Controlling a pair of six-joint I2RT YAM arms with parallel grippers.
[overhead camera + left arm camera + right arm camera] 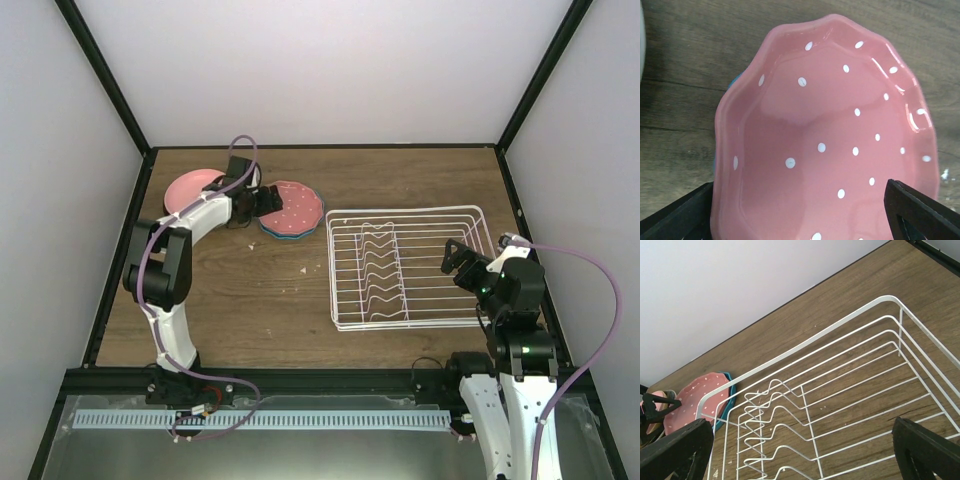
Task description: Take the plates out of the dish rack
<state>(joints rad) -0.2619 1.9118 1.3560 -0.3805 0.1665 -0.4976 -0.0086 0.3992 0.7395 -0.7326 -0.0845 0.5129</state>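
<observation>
Placing the last pink dotted plate [830, 145] at ten o'clock of the empty dish rack [400, 210], left gripper [262, 203] seemingly released around it, right gripper [800, 450] spread at three o'clock; next, lift left arm clear.

Finding the dish rack [405, 268] right of centre on the table [250, 295]. Seeing the stack of plates [300, 208] just off its far-left corner, 1 more plate [188, 186] lying further left, the left gripper [262, 200] hanging over the stack, the right gripper [455, 258] over the rack's right end.
</observation>
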